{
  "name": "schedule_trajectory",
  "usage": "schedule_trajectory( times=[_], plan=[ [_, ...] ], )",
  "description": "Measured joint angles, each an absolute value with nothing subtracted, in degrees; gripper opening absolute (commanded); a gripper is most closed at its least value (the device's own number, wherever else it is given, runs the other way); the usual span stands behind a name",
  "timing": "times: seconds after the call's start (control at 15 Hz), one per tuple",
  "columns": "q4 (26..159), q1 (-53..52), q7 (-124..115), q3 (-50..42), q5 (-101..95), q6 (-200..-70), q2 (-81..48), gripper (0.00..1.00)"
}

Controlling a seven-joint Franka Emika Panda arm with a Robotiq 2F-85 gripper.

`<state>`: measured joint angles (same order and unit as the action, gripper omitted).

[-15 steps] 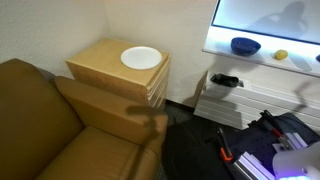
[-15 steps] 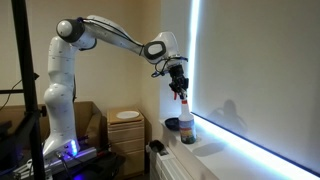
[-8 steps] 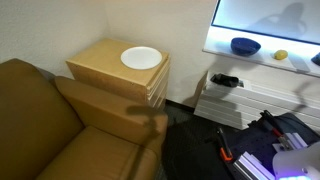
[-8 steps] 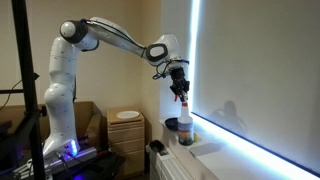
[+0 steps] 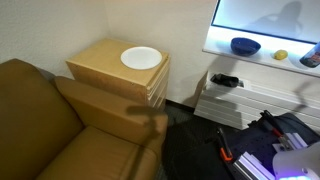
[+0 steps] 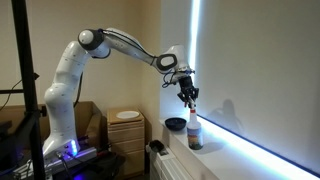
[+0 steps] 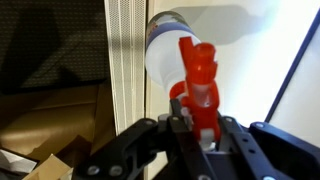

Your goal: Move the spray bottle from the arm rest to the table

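One end effector (image 6: 188, 99) grips spray bottle (image 6: 194, 132) near windowsill (image 6: 216, 150) edge.

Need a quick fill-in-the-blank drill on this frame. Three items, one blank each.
1. The tool grips the spray bottle by its ___ spray head.
2. The plate on the wooden side table is ___.
3. The bowl on the white windowsill is ___.
Missing words: red; white; blue.
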<state>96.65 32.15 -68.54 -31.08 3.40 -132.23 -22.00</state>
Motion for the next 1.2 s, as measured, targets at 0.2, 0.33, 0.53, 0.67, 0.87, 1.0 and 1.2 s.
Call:
schedule_trajectory(
  times=[0.2,0.33,0.53,0.67,0.87,1.0,1.2],
  plan=[
    [89.63,33.08,-74.60,-31.35,4.12,-131.59,-28.33,0.07],
    [85.46,34.22,-77.36,-31.41,4.14,-130.58,-31.77,0.07],
    [80.13,36.14,-80.24,-31.04,4.93,-128.30,-35.99,0.07],
    [76.69,37.85,-80.87,-30.02,6.38,-126.69,-37.95,0.07],
    [72.11,40.96,-80.87,-27.14,9.25,-123.48,-39.62,0.07],
    [69.84,42.60,-80.66,-24.36,11.52,-120.79,-39.87,0.07],
    [66.87,43.18,-80.86,-21.41,12.73,-116.28,-39.89,0.07]
  ],
)
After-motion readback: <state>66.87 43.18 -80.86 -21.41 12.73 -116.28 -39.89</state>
